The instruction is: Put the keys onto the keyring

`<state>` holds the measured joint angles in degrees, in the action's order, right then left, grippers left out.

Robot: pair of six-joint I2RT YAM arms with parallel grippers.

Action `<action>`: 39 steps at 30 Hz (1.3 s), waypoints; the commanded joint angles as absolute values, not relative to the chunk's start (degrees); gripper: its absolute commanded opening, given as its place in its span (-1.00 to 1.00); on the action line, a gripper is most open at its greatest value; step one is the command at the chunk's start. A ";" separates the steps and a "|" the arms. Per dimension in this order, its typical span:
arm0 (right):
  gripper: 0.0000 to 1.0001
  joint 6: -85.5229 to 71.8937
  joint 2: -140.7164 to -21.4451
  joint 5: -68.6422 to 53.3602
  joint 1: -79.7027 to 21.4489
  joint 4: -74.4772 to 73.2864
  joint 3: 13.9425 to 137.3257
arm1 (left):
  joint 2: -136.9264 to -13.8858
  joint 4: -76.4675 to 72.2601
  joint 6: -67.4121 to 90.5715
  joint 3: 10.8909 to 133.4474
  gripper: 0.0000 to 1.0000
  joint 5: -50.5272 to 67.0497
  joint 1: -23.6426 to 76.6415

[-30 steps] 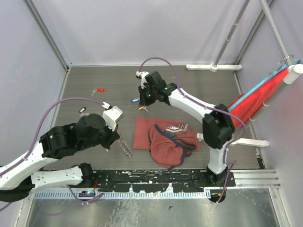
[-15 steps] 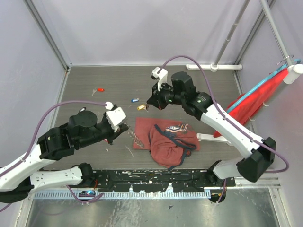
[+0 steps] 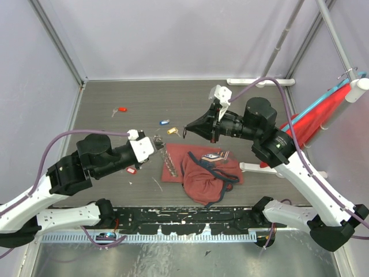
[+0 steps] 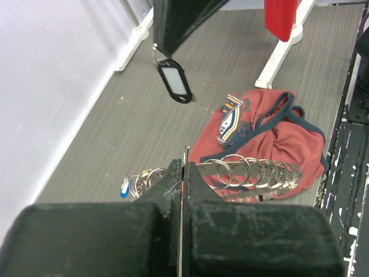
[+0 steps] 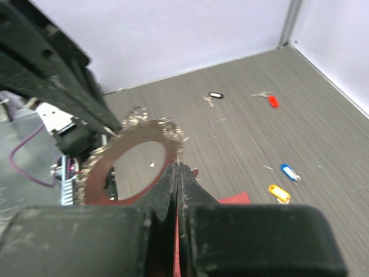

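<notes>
The left gripper (image 4: 181, 173) is clenched on the thin wire of the keyring (image 4: 253, 172), with its pads pressed flat together. The keyring is a wide wire hoop fringed with small silvery rings. It is held on edge and carried out ahead and to the right of the left jaws. From above it is seen as a straight line running from those jaws toward the bag (image 4: 271, 138). Its open face is turned to the right jaws. The bag, of crumpled dark-red cloth with a dark-blue cord, lies beneath the hoop's far end.

The right gripper (image 5: 177, 167) is shut on the small metal loop of a black key (image 4: 174, 82). Its glossy oval plastic tag, with a pale window, hangs below those jaws, long axis nearly upright, apart from the hoop.

On the ribbed grey floor, a blue key (image 5: 288, 171) and a yellow key (image 5: 278, 192) lie left of the right jaws. A red key (image 5: 272, 101) and a second black key (image 5: 215, 95) lie farther ahead.
</notes>
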<state>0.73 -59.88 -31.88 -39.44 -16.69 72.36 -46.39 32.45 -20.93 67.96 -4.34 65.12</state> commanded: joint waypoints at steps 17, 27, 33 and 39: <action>-0.99 2.08 -59.43 -45.35 -40.08 -22.36 77.61 | -50.30 19.06 -16.91 69.75 -1.00 0.48 65.05; -0.99 1.18 -60.80 -48.02 -40.10 -19.09 77.08 | -51.11 18.84 -16.11 69.82 -1.00 0.08 65.05; -0.99 0.53 -61.40 -48.69 -40.08 -18.17 76.60 | -51.32 18.81 -15.82 69.97 -1.00 -0.04 65.05; -0.99 0.35 -61.95 -48.91 -40.14 -18.39 76.65 | -51.82 18.66 -15.09 70.27 -1.00 0.21 65.06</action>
<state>1.17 -61.82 -47.70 -40.01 -21.39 75.46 -51.68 22.87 -16.12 68.01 -0.49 65.12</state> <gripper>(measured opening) 0.026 0.012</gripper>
